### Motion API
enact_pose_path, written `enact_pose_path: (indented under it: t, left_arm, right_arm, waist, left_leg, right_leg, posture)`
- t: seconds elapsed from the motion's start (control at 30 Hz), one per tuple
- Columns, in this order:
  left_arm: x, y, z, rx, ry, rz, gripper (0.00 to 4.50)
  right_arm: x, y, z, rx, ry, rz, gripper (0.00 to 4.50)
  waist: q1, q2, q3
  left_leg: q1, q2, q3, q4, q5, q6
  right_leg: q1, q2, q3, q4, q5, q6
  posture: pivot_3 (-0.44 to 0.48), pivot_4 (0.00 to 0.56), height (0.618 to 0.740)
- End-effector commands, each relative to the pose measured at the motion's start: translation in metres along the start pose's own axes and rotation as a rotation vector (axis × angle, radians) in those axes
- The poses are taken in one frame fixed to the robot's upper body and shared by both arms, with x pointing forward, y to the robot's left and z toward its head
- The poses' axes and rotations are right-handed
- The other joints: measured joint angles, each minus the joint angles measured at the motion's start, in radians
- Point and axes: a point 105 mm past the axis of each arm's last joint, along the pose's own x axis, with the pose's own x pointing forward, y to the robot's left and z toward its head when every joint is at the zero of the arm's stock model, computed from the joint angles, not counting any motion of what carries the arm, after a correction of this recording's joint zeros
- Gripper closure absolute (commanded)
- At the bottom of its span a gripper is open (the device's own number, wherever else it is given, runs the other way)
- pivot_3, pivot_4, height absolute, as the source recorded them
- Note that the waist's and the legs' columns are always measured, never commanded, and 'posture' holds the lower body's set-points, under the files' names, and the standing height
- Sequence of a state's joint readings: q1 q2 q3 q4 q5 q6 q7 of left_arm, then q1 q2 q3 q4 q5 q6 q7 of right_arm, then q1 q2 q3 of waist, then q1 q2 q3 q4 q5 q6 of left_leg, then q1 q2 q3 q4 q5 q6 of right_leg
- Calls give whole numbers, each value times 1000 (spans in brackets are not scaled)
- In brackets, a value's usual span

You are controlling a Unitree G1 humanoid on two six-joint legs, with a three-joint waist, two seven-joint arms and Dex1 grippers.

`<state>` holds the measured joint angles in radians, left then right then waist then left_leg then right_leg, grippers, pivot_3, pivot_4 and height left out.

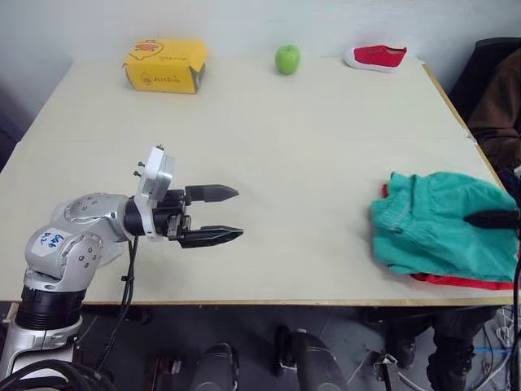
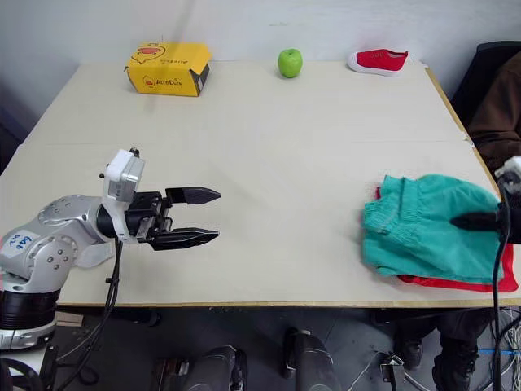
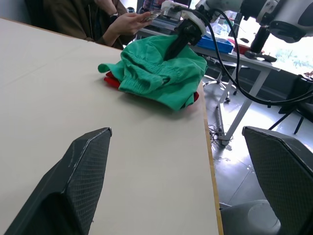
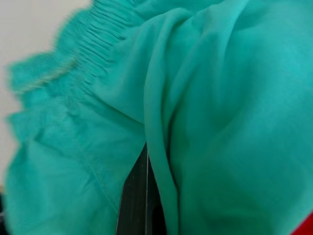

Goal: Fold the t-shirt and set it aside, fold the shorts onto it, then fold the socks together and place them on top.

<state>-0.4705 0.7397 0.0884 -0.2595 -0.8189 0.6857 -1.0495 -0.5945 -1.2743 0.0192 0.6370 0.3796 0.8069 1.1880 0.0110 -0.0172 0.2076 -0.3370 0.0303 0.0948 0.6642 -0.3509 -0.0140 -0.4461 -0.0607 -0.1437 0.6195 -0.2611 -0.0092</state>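
Observation:
The teal shorts point(image 1: 440, 228) lie bunched at the table's right edge, on top of the red t-shirt point(image 1: 456, 282), of which just a strip shows beneath them. My right gripper point(image 1: 491, 218) reaches in from the right and is shut on a fold of the shorts point(image 4: 210, 112); the fabric drapes over its black finger point(image 4: 139, 196). Far from the clothes, my left gripper point(image 1: 238, 213) hovers open and holding nothing over the table's front left, pointing right. The socks are partly hidden behind my left arm.
Along the far edge of the beige table point(image 1: 285, 147) stand a yellow box point(image 1: 165, 65), a green apple point(image 1: 286, 59) and a small red shoe point(image 1: 376, 57). A person point(image 1: 496, 98) sits just past the right edge, close to the clothes.

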Motion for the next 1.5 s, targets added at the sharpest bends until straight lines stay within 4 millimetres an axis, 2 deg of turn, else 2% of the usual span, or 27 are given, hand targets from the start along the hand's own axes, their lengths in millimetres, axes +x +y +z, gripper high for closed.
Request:
enact_pose_path:
  t: [0.03,0.1,0.2,0.23,0.3,0.4,0.53,0.6,0.67,0.7,0.77,0.9,0.97,1.0,1.1,1.13,1.3,1.37,1.5]
  left_arm:
    - [5,-4,10,49,-13,-24,0]
    - [7,-5,12,55,-12,-33,0]
    - [7,-5,14,62,-10,-31,0]
    - [6,-5,15,62,-9,-28,0]
    - [4,-4,15,60,-5,-21,0]
    - [2,-3,11,52,10,-12,0]
    - [1,-2,9,52,23,-10,0]
    - [0,-3,10,47,25,-5,0]
    - [-2,-3,9,42,29,4,0]
    - [-3,-3,8,40,31,7,0]
    - [-7,-3,5,34,36,38,0]
    - [-14,-2,0,28,50,99,0]
    - [-29,2,-12,23,101,205,0]
    - [-43,7,-18,28,130,298,0]
    - [-90,21,-28,14,159,577,0]
    - [-106,20,-31,7,171,652,0]
    - [-160,-1,-40,-19,245,878,0]
    - [-181,-2,-45,-10,291,966,0]
    - [-211,5,-52,-35,338,1087,0]
  right_arm:
    - [11,-27,-12,-34,-22,-150,4487]
    - [22,-32,-16,-44,-48,-182,4487]
    - [28,-34,-14,-40,-106,-208,4487]
    - [27,-32,-11,-18,-139,-198,4271]
    - [25,-26,-6,8,-184,-168,3792]
    - [17,-19,-2,-5,-215,-143,2787]
    - [-7,-21,9,-12,-273,-184,1345]
    - [-37,-22,32,-45,-361,-221,658]
    - [-55,-17,54,-121,-460,-237,29]
    - [-58,-14,60,-149,-491,-241,29]
    - [-60,13,83,-187,-591,-133,29]
    - [-47,62,100,-264,-634,60,29]
    - [-30,115,110,-319,-646,285,29]
    - [-23,147,111,-355,-641,419,29]
    - [-14,217,103,-448,-608,701,29]
    - [-13,233,99,-474,-595,771,29]
    - [-14,280,86,-521,-557,1014,29]
    - [-15,290,81,-532,-537,1087,29]
    - [-12,299,77,-537,-521,1146,29]
  waist:
    - [0,0,0]
    - [0,0,0]
    - [-2,0,0]
    - [-2,0,0]
    - [0,0,0]
    - [1,0,0]
    - [1,0,0]
    - [3,3,1]
    - [6,5,1]
    - [4,5,1]
    - [-1,4,1]
    - [-8,4,1]
    - [-13,4,1]
    - [-20,4,1]
    - [-25,4,1]
    - [-21,4,1]
    - [-4,2,0]
    - [4,1,0]
    - [16,0,-1]
  left_leg:
    - [0,0,1,0,0,0]
    - [1,0,2,0,1,-1]
    - [1,0,3,1,1,-2]
    - [2,0,3,1,1,-1]
    - [2,0,3,1,1,-1]
    - [2,0,3,1,1,-1]
    - [2,0,4,1,1,-1]
    - [2,0,4,1,1,-1]
    - [2,-1,4,0,1,-1]
    - [2,-1,4,0,1,-1]
    - [2,1,5,0,1,-2]
    - [2,2,4,-1,1,-3]
    - [2,2,4,0,1,-3]
    - [3,2,5,-1,1,-3]
    - [3,3,3,-2,1,-4]
    - [4,3,2,-2,1,-4]
    - [-4,0,3,0,0,1]
    - [-5,-1,4,2,-3,5]
    - [-5,-2,4,5,-8,13]
  right_leg:
    - [0,0,1,0,0,0]
    - [0,0,2,1,0,0]
    - [0,1,5,2,1,0]
    - [0,1,6,2,1,1]
    - [0,1,7,2,1,1]
    - [0,2,7,3,1,1]
    - [0,2,7,3,1,1]
    - [0,2,8,3,1,1]
    - [-1,2,8,3,1,1]
    - [-1,2,8,3,1,1]
    - [-1,3,9,2,1,1]
    - [0,5,9,2,1,1]
    - [-1,4,9,2,1,1]
    - [-1,4,10,2,1,1]
    - [-2,5,11,3,1,1]
    - [-5,6,10,4,1,1]
    - [-15,1,10,6,1,0]
    - [-14,-1,10,6,2,1]
    - [-13,-3,10,4,3,3]
  posture:
    - [0,150,740]
    - [0,150,740]
    - [0,150,740]
    - [0,150,740]
    - [0,150,740]
    - [0,150,740]
    - [0,150,740]
    - [0,150,740]
    - [0,150,740]
    - [0,150,740]
    - [0,150,740]
    - [0,150,740]
    - [0,150,740]
    - [0,150,740]
    - [0,150,740]
    - [0,150,740]
    - [0,150,740]
    - [0,150,740]
    - [0,150,740]
